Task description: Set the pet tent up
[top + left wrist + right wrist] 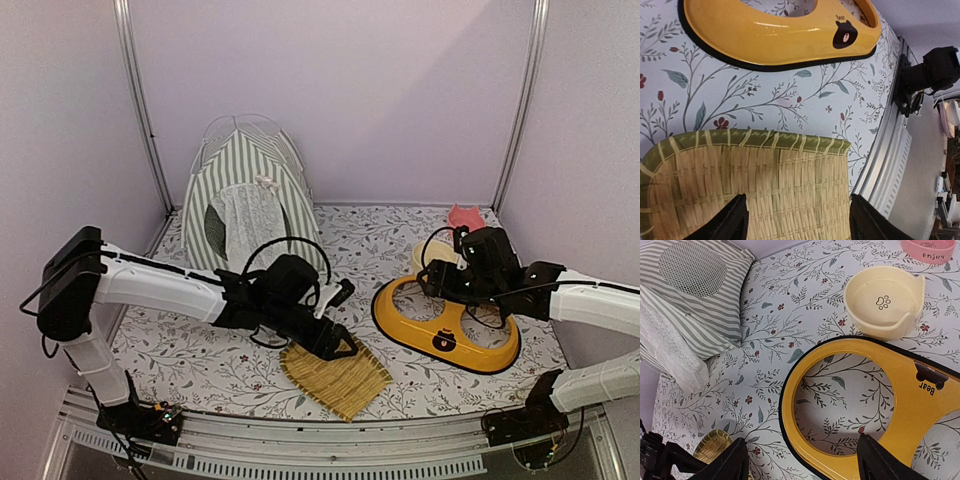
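The pet tent [245,195] stood upright at the table's 11 o'clock, well apart from both arms. The left gripper [338,343] hung spread over a woven mat [765,185], holding nothing. The right gripper [802,460] (jaws wide, empty) hovered over the yellow stand [925,415] marked "Bear", and a pink bowl [927,249] read "Enjoy"

In the top view the left arm [170,285] covers the tent's [240,160] lower right corner, the left end effector [340,348] hides part of the mat [345,388], and the right arm [500,275] hides part of the cream bowl [425,256] and pink bowl [465,215]. The right wrist view cuts the tent at left, the pink bowl at top and the stand [920,410] at right; the left wrist view cuts the mat at bottom
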